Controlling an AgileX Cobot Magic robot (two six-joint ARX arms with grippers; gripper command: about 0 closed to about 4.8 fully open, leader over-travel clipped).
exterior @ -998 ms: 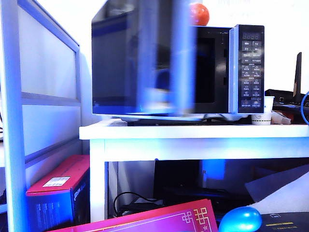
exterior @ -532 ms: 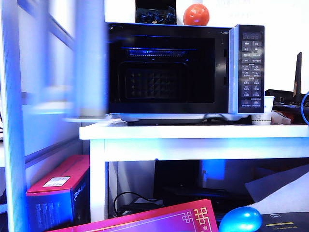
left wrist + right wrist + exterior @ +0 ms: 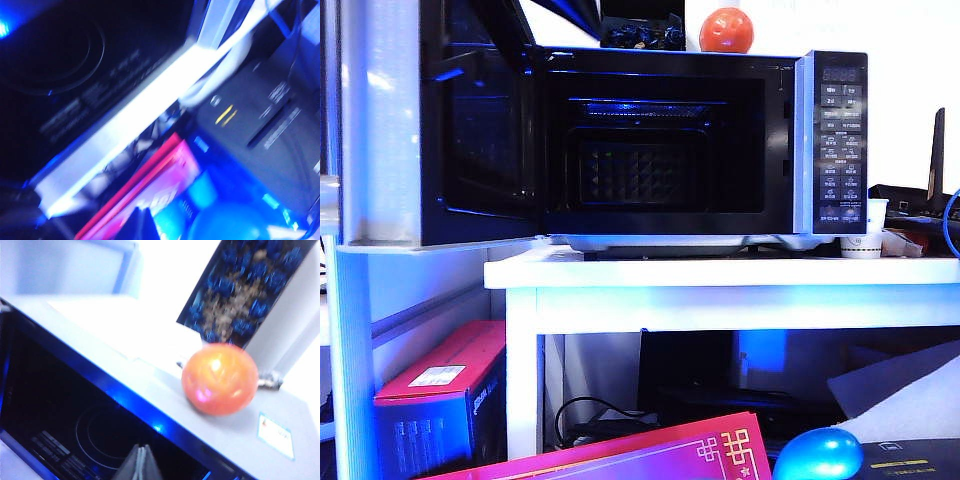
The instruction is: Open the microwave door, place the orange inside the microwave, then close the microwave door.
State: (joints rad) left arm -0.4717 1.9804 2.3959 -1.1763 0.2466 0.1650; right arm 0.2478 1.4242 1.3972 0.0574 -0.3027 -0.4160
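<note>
The black microwave [image 3: 670, 140] stands on a white table, its dark cavity exposed. The microwave door [image 3: 480, 140] hangs wide open at the left. The orange [image 3: 726, 30] rests on the microwave's top, near the middle. In the right wrist view the orange [image 3: 220, 379] sits on the pale top, and my right gripper [image 3: 141, 460] is shut and empty, in front of the open cavity [image 3: 90, 430] and short of the orange. My left gripper [image 3: 142, 222] is blurred, its dark fingers together with nothing held, high by the cavity's upper left. Neither gripper shows plainly in the exterior view.
A button panel [image 3: 842, 140] fills the microwave's right side. A dark picture box [image 3: 640, 30] stands on top, left of the orange. Under the white table [image 3: 720, 272] lie a red box [image 3: 440, 390], a flat pink box [image 3: 650, 455] and a shiny blue object [image 3: 817, 455].
The door has swung from half open across the cavity to wide open at the left. The cavity now shows in full. The orange has not moved.
</note>
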